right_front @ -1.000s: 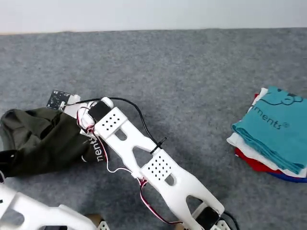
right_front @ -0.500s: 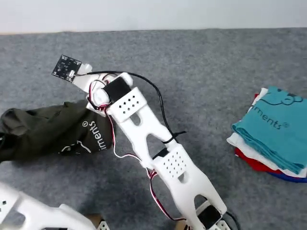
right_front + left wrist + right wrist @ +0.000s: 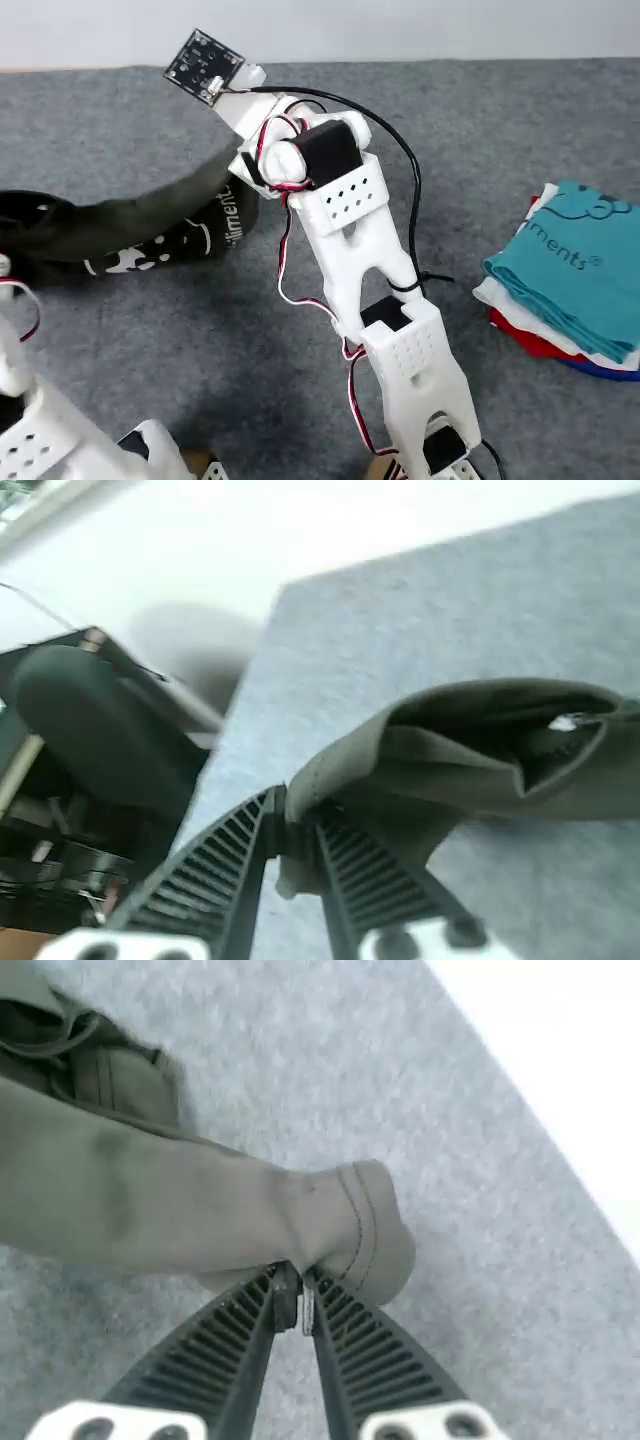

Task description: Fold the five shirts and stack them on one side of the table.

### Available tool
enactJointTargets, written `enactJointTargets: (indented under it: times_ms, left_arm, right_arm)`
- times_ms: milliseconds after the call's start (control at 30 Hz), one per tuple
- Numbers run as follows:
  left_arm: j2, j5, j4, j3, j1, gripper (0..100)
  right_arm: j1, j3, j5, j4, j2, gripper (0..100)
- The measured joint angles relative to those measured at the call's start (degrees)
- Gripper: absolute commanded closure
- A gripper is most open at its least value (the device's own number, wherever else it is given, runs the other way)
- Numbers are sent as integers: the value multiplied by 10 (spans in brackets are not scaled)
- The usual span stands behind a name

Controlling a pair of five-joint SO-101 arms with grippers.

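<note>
At the far left of the high view, you are looking at the white left arm (image 3: 40, 440) rising from the near edge of the grey table (image 3: 450, 130). In its wrist view, the left gripper (image 3: 293, 845) is pinching a bunched edge of the olive-green shirt (image 3: 480, 770), its two ribbed black jaws pressing together with the cloth caught between them. Moving rightward in the high view, the olive-green shirt (image 3: 150, 235) is stretching as a long rumpled band from the table's left edge toward the middle, with white print showing on its side. Whether its sagging middle is touching the table, you cannot tell. At the middle, the right arm (image 3: 390, 320) is reaching from the near edge toward the far side, its wrist sitting over the shirt's right-hand end. In its wrist view, the right gripper (image 3: 295, 1295) is clamping a stitched hem of the shirt, jaws closed tight on the fabric, and the cloth is trailing away over the grey surface. Far to the right, well apart from both arms, a stack of folded shirts (image 3: 565, 290) is lying at the table's right edge, with a teal shirt (image 3: 570, 260) on top and white, red and blue layers peeking out beneath.
</note>
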Motion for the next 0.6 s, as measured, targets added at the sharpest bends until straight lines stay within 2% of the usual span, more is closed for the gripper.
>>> enactJointTargets:
  times_ms: [167, 367, 600]
  left_arm:
    - [-1, -27, 54, 54, 6, 995]
    - [-1, -107, 56, 194, 3, 995]
    - [-1, -129, 40, 277, -3, 995]
  right_arm:
    - [2, 108, 0, 0, -4, 988]
    - [4, 312, 0, 0, -55, 988]
    - [4, 509, 0, 0, -113, 982]
